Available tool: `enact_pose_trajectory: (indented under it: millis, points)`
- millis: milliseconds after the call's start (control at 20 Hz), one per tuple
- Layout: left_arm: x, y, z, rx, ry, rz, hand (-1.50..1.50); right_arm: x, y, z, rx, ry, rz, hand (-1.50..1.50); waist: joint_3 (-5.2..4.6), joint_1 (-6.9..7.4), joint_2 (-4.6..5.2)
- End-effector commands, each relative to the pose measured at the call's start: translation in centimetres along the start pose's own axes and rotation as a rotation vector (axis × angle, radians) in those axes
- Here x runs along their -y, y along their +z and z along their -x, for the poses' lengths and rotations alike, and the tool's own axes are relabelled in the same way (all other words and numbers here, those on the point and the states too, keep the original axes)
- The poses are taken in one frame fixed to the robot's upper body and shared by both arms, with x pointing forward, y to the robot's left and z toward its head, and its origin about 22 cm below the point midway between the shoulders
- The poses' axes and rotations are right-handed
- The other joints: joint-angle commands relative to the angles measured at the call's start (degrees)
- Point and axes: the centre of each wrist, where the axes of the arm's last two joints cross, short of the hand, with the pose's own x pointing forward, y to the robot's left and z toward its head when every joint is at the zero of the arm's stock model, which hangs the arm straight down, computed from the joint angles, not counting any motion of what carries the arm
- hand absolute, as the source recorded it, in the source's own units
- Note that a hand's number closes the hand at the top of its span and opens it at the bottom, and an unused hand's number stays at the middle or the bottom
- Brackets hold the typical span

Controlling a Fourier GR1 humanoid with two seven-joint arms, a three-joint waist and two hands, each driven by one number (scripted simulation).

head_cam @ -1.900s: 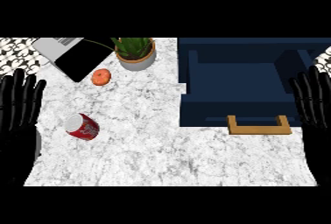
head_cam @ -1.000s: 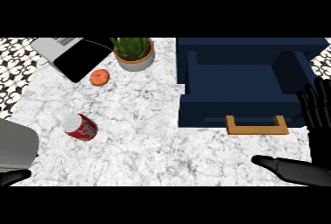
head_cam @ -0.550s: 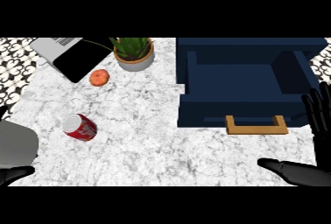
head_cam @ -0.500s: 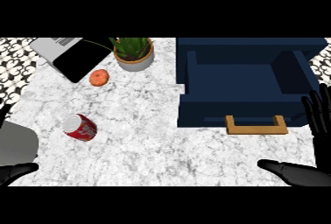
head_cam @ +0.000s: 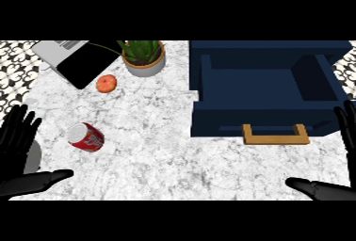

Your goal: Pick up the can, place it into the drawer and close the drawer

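Nothing done yet: your can is untouched, the drawer stands open.

The red cylindrical metal can stands upright well left of the open navy drawer with its tan handle. Your left hand and right hand are both spread wide and empty. The can's pale lettering is unreadable.

light: even, bright, no clear source | shadows: soft and faint under the can and potted plant on the marble counter | glare: none, stone looks matte | drawer: interior uniformly dark navy | focus: same throughout | edges: no bending seen
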Motion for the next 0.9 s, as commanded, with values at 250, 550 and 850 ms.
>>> enact_pose_trajectory:
  millis: [250, 550, 850]
  points:
    - [0.2, 0.4, 5.7, -0.055, -0.024, -0.022, -1.50, 1.9, 0.5, 0.7, 0.001, 0.017, 0.008, -1.50, 0.00, 0.06, 0.00]
    - [-0.5, -0.4, 9.1, -0.047, -0.046, -0.080, -1.50, 2.8, 0.9, -2.6, 0.015, 0.013, -0.005, -1.50, -0.01, -0.08, 0.00]
    - [0.1, -1.2, 12.9, -0.091, -0.025, -0.095, -1.50, 2.6, 2.4, -1.6, 0.009, 0.002, -0.011, -1.50, -0.01, -0.15, 0.01]
